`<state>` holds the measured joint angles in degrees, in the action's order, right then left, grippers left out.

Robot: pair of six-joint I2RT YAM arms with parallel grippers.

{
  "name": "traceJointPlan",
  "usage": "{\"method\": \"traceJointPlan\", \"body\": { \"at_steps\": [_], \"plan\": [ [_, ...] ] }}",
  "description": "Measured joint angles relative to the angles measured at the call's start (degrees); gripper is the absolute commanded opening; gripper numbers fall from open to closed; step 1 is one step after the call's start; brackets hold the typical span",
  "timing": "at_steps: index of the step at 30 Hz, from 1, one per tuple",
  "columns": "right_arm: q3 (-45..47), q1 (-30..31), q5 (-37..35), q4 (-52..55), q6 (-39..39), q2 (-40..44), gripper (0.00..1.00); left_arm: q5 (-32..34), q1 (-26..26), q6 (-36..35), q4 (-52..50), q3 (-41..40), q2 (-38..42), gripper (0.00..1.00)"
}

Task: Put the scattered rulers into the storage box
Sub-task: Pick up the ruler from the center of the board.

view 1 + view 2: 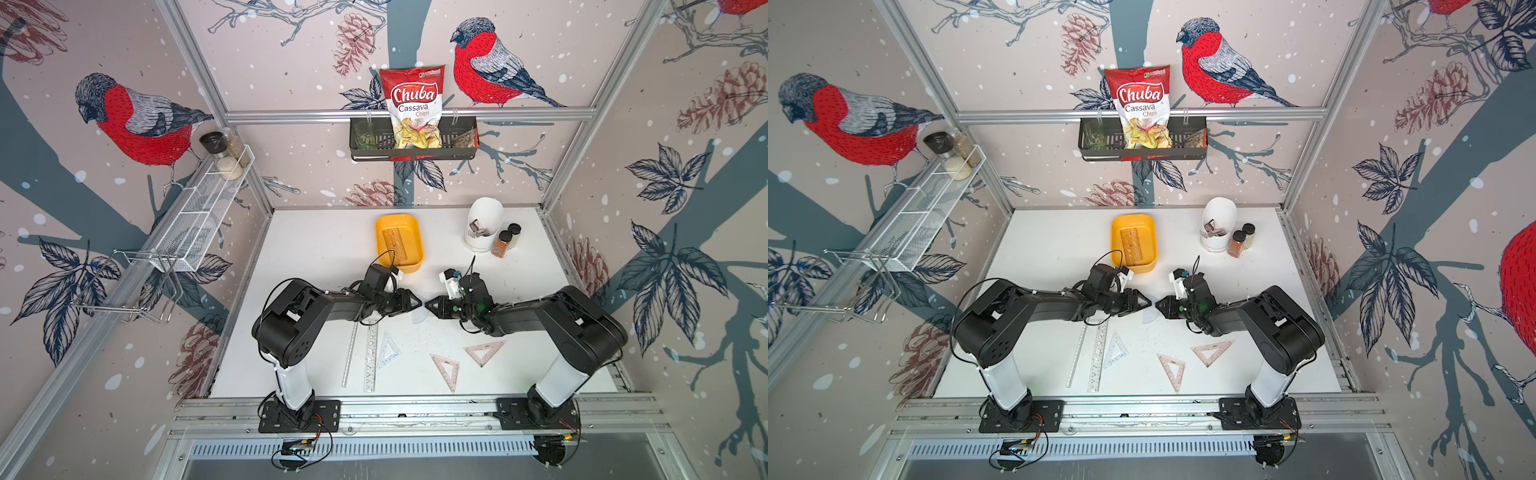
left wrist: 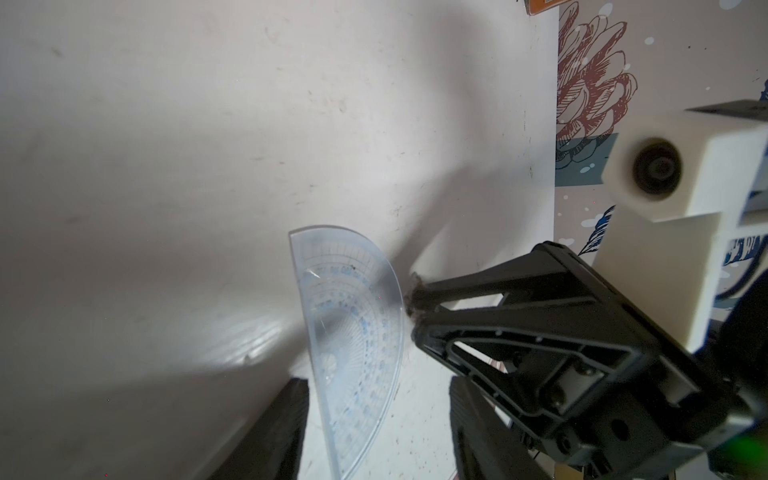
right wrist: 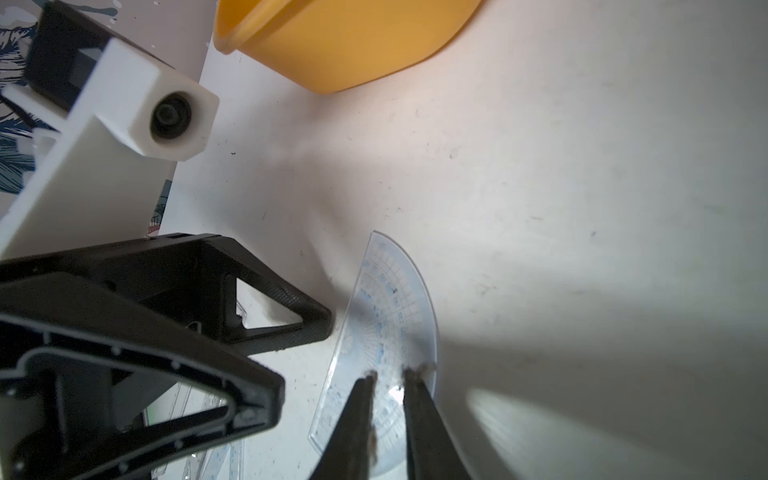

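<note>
A clear half-round protractor sits mid-table between both grippers, faint in both top views. My right gripper is nearly shut over it. My left gripper faces it tip to tip, open, its fingers either side of the protractor's end without touching. The yellow-orange storage box stands behind them with a stencil ruler inside. On the near table lie a straight ruler, a stencil ruler, a blue triangle and two pink triangles.
A tall white pot and two spice jars stand at the back right of the table. A black wire basket with a chips bag hangs on the back wall. A white wire shelf runs along the left wall.
</note>
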<state>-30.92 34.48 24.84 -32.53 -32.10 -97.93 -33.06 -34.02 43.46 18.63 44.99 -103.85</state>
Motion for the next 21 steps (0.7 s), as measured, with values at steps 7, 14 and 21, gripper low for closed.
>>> {"method": "traceJointPlan", "body": {
  "at_steps": [7, 14, 21],
  "plan": [
    [0.57, -0.13, 0.44, -1.84, -0.81, -1.14, 0.21, -0.72, 0.0, -0.04, 1.84, 0.24, -1.18, 0.62],
    [2.12, -0.68, 1.11, -5.97, -0.85, -2.32, 0.2, -1.6, 0.02, 0.0, 3.06, 0.26, -1.99, 0.61],
    [2.36, -0.74, 1.84, -8.15, -0.85, -3.39, 0.2, -1.42, -0.52, 0.02, 4.61, 0.66, -3.19, 0.48]
  ]
}}
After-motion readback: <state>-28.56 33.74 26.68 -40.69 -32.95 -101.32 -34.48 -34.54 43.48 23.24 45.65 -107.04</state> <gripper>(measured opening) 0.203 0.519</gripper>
